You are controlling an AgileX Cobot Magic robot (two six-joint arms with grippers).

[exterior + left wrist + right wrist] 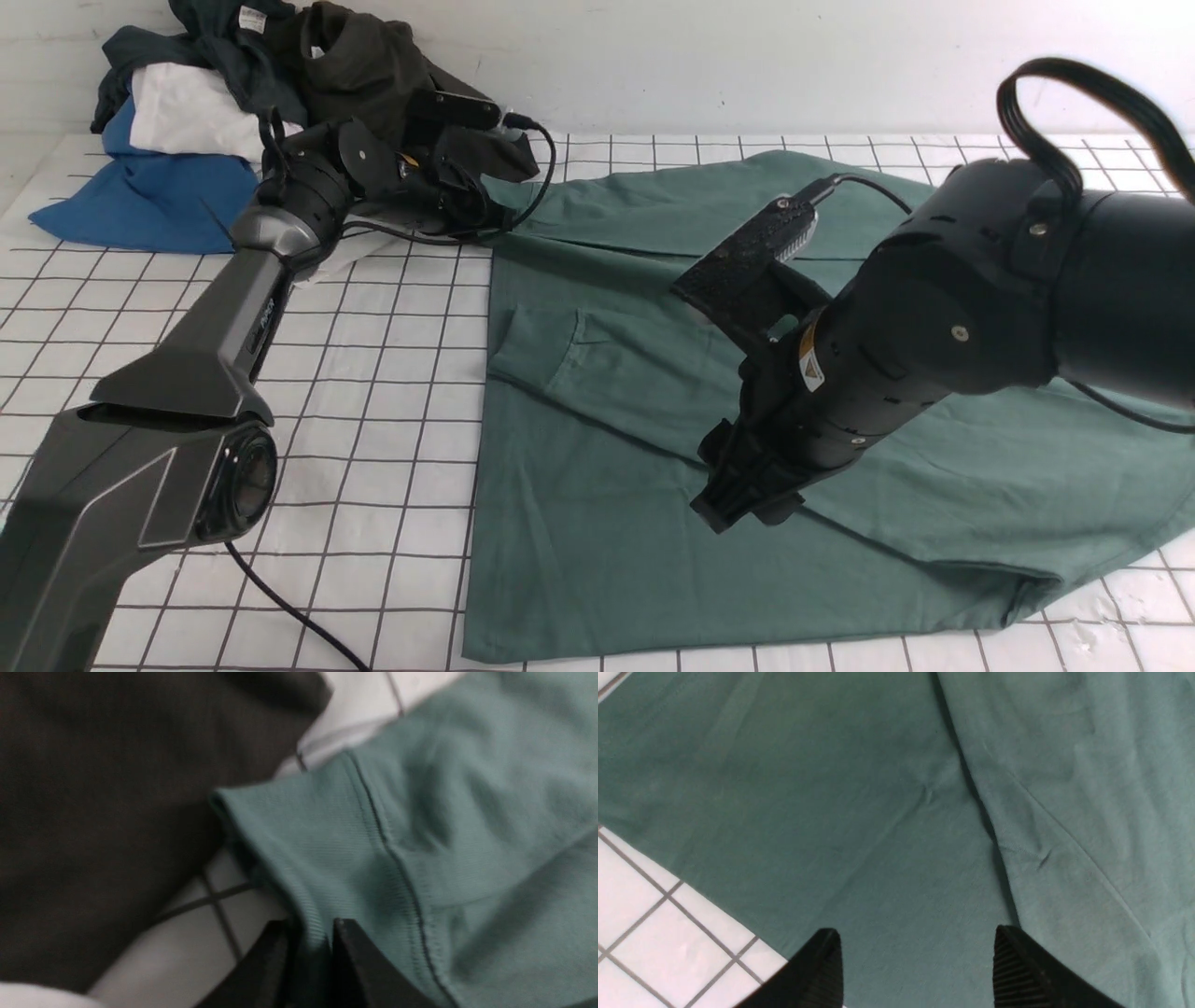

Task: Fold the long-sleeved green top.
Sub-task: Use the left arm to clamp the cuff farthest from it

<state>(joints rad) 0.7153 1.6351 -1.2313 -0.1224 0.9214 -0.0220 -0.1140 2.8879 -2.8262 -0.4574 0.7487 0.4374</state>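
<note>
The green long-sleeved top (607,392) lies spread flat on the white grid table, with one sleeve folded across its body. My left gripper (485,224) is at the top's far left corner. In the left wrist view its jaws stand slightly apart around the ribbed cuff (299,868), and the left gripper (310,933) is open a little, with a dark gap beside the fabric. Over the middle of the top (878,812) hovers my right gripper (738,509), pointing down. The right gripper (917,952) is wide open, with only flat cloth below it.
A pile of clothes sits at the back left: a blue piece (140,201), a white one (187,112), a dark teal one (233,56) and a dark olive one (355,65). The dark garment (93,812) lies right beside the cuff. Bare grid table (373,392) lies left of the top.
</note>
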